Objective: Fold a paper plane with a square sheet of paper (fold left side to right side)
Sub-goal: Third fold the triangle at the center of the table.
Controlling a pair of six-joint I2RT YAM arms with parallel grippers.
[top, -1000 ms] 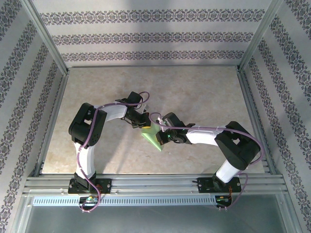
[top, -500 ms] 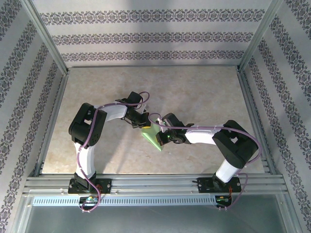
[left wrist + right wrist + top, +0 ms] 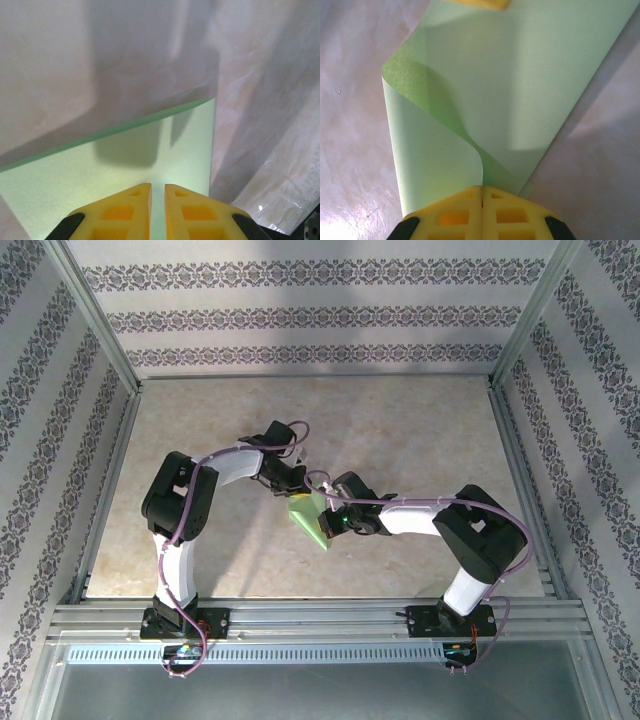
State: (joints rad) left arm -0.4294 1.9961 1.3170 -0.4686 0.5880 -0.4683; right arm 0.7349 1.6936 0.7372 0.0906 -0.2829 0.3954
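Right wrist view: my right claw (image 3: 482, 191) clenched on the curled square sheet of paper (image 3: 530, 75). Left wrist view: left claw (image 3: 158, 187) narrowly parted, seemingly released, over the sheet.

White arms (image 3: 176, 565) with black joints, purple cables (image 3: 296, 430), yellow pincer fingers (image 3: 120, 212)

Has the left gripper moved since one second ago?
Yes, slightly. The left gripper has shifted toward the back wall, away from the rail at the near table edge.
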